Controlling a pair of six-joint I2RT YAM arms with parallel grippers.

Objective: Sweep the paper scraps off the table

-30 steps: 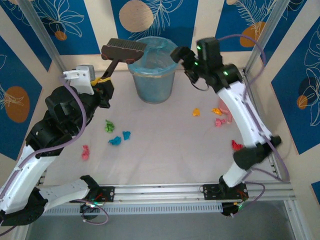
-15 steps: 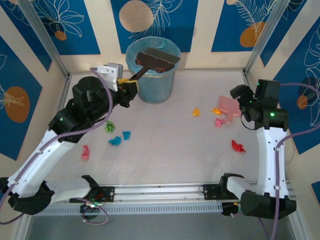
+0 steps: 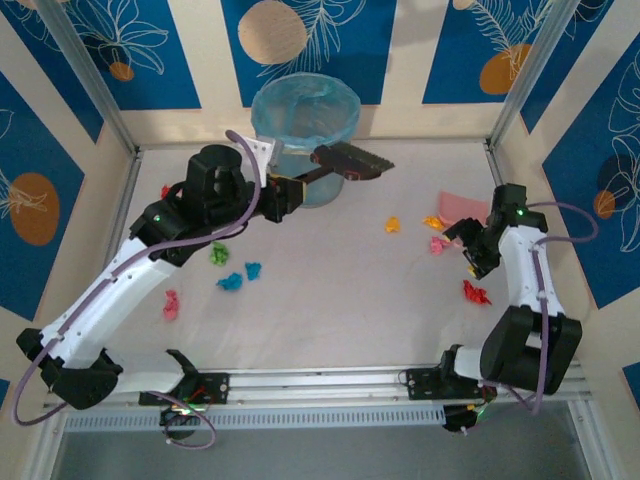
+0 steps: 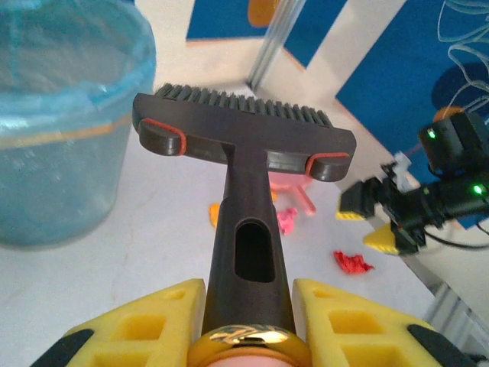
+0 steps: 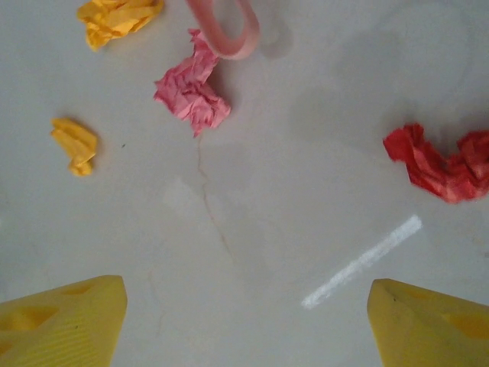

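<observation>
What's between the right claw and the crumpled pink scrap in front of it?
Bare table with a faint hairline mark separates the right claw from the pink scrap, seen in the right wrist view.

Left arm (image 3: 110, 298): smooth white link shells, rounded black joint housings, small green status light (image 3: 157, 215), thin lavender cable (image 3: 246, 150) looping outside.
Right arm (image 3: 520, 260): same white shells, black joints, green light (image 3: 519, 212), lavender cable (image 3: 560, 206).
Left gripper (image 4: 248, 289): yellow plastic fingers (image 4: 137, 327), moulded pockets.
Right gripper (image 5: 248, 298): yellow fingers (image 5: 65, 317), finely ribbed.
</observation>
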